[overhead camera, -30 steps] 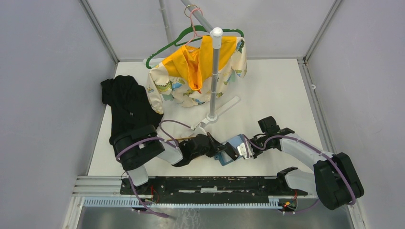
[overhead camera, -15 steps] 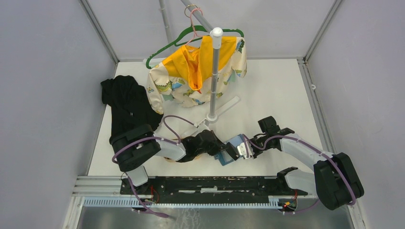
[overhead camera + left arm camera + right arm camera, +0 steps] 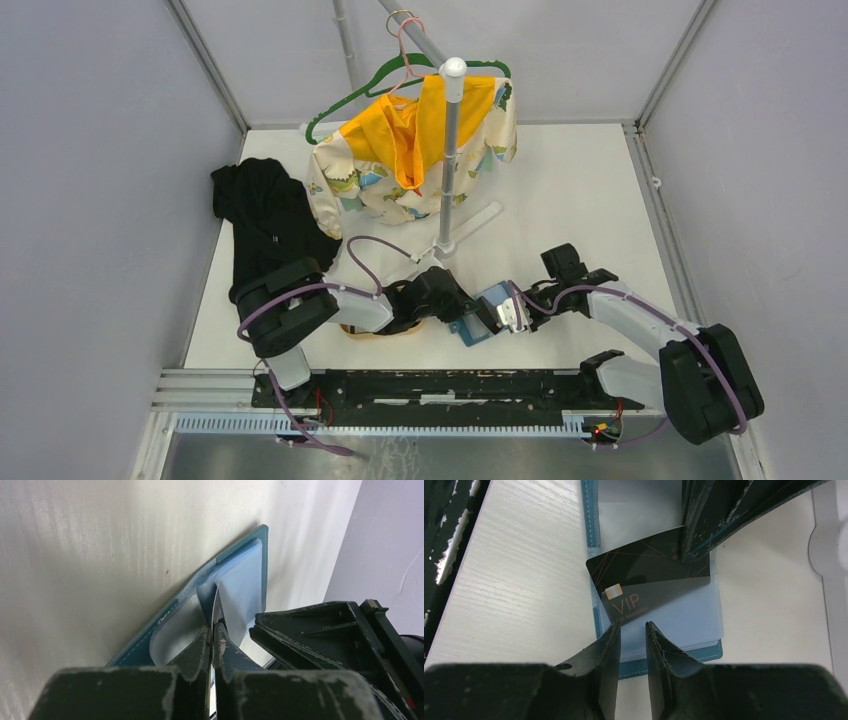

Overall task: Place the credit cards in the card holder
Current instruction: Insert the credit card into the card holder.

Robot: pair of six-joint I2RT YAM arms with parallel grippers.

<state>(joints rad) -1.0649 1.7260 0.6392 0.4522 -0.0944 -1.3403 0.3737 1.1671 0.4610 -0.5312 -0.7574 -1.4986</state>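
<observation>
The teal card holder lies open on the table, its pale blue pockets up. It also shows in the top view and the left wrist view. A black "VIP" credit card sits at a slant, its lower part inside a clear pocket. My left gripper is shut on the card's far corner; the card appears edge-on. Its fingers come in from the top of the right wrist view. My right gripper hovers over the holder's near edge, its jaws a narrow gap apart and empty.
A tan wooden tray peeks out under my left arm. A clothes rack pole holds a yellow printed garment. Its base lies just behind the grippers. A black garment lies at the left. A rail runs along the near edge.
My left arm has shifted a little to the right and away, uncovering part of the tan tray. The right arm and the card holder have barely moved.
</observation>
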